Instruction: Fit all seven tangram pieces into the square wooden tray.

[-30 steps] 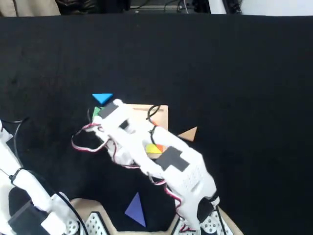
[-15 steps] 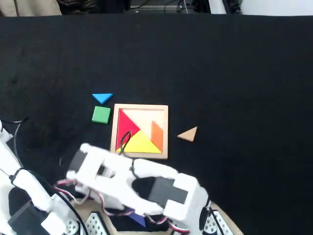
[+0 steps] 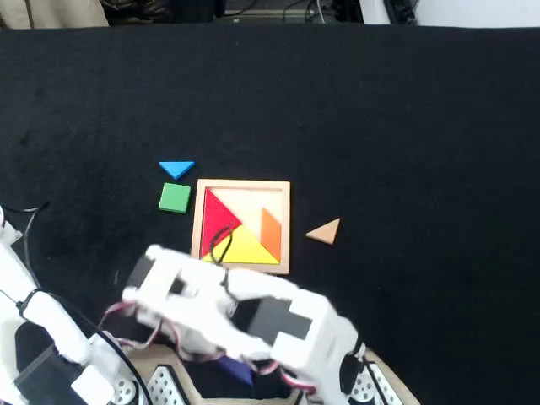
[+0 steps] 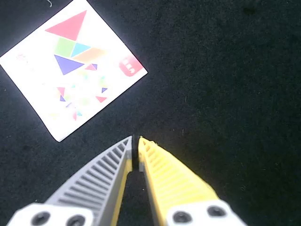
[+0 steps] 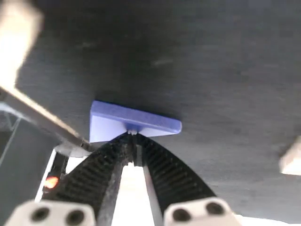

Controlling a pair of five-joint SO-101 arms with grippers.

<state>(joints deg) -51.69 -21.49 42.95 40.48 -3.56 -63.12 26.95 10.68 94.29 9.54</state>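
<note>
While the left fingers [image 4: 141, 144] sit closed, the closed right fingers [image 5: 130, 139] touch the violet-blue triangle [image 5: 123, 121]

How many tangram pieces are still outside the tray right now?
4: light blue triangle and green square left of the tray in the high view, tan triangle right of it, dark blue triangle at the near table edge, partly under an arm.

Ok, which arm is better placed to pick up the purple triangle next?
Right. The right end effector sits right at the purple triangle; the left end effector hangs over bare table beside the pattern card.
</note>
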